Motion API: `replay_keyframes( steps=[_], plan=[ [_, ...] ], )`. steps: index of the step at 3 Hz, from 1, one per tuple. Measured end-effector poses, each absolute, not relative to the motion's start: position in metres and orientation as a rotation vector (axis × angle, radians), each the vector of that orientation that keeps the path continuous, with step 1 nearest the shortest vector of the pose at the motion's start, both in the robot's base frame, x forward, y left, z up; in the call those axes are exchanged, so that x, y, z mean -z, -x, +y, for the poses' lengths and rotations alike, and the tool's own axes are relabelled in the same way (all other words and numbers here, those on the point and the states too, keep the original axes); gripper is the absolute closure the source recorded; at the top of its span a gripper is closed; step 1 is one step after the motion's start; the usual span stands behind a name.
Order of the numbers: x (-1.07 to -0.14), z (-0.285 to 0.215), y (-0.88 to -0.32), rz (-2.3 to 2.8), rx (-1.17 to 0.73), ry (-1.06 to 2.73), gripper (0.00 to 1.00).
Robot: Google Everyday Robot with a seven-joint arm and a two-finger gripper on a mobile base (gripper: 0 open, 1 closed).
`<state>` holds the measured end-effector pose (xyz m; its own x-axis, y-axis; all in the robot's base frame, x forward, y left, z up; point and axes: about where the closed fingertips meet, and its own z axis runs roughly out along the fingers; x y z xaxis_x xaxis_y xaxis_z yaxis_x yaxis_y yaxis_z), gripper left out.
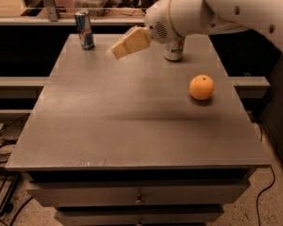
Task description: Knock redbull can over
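redbull can (pixel 84 29) stands upright at the far left corner of the desk (pixel 132 131). gripper (pixel 116 51) hangs above the far middle of the desk, right of the redbull can and apart from it, tip pointing left and down. fingers (pixel 133 40) are wide open, holding nothing. white arm (pixel 217 11) comes in from the upper right. silver soda can (pixel 174 51) upright behind the wrist, partly hidden. orange (pixel 201 87) on the right side.
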<state>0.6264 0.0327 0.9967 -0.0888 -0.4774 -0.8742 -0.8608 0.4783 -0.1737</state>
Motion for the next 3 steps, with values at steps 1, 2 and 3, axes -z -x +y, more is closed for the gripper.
replay_keyframes(
  steps=[1, 2, 3],
  plan=[
    [-0.969, 0.105, -0.688, 1.702, -0.573, 1.119, 0.00],
    [-0.969, 0.105, -0.688, 1.702, -0.573, 1.119, 0.00],
    [-0.963, 0.117, -0.696, 1.696, -0.605, 1.067, 0.00]
  ],
)
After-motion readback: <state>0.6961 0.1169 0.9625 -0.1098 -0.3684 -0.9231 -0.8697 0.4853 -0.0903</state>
